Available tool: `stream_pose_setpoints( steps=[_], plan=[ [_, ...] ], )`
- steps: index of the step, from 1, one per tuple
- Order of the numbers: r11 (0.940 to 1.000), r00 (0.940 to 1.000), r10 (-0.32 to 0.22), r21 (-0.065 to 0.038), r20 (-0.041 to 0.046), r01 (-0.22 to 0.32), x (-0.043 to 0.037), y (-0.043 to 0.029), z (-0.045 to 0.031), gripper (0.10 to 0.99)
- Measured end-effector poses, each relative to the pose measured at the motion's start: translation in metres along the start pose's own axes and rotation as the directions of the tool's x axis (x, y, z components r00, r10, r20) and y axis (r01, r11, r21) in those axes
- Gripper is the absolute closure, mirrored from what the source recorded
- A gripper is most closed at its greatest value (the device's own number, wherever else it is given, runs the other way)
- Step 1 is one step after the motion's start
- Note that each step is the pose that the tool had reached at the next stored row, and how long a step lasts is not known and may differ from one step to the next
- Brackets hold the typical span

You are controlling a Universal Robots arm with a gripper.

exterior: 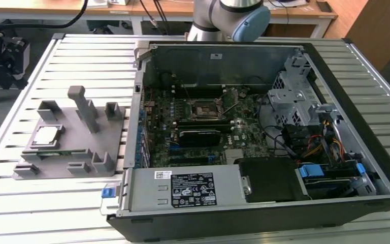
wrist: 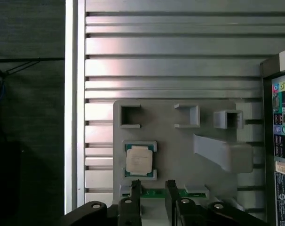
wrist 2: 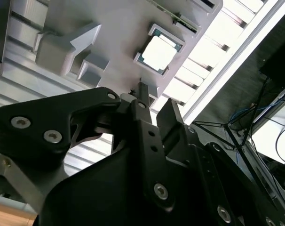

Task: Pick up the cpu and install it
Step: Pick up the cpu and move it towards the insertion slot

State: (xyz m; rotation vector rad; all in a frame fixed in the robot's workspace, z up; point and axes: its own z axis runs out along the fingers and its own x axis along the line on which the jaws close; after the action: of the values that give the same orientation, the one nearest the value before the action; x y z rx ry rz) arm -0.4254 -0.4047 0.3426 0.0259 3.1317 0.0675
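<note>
A slatted metal desk (exterior: 79, 56) carries, at the exterior view's left, a grey fixture (exterior: 79, 146) with the cpu (exterior: 46, 134) lying flat in its pocket; the open computer case (exterior: 388, 162) sits on that view's right. The hand (wrist: 153, 192) hovers near the chip — fingers (wrist: 135, 189) narrowly parted, empty — and should, I judge, square up to its edges.

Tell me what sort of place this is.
Probably a robotics lab or workshop bench: an open computer case sits on a slotted metal table, a grey fixture holds the cpu, and wooden desks stand behind.
</note>
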Motion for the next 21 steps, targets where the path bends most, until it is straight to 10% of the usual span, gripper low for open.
stream_pose_setpoints(
  steps=[11, 21],
  plan=[
    [0.9977, 0.9977, -0.068, -0.001, -0.0081, 0.068, 0.0002, -0.0048, 0.0198, 0.325],
    [0.9948, 0.9947, -0.102, 0.001, -0.012, 0.102, 0.0006, -0.0071, 0.0375, 0.325]
  ],
)
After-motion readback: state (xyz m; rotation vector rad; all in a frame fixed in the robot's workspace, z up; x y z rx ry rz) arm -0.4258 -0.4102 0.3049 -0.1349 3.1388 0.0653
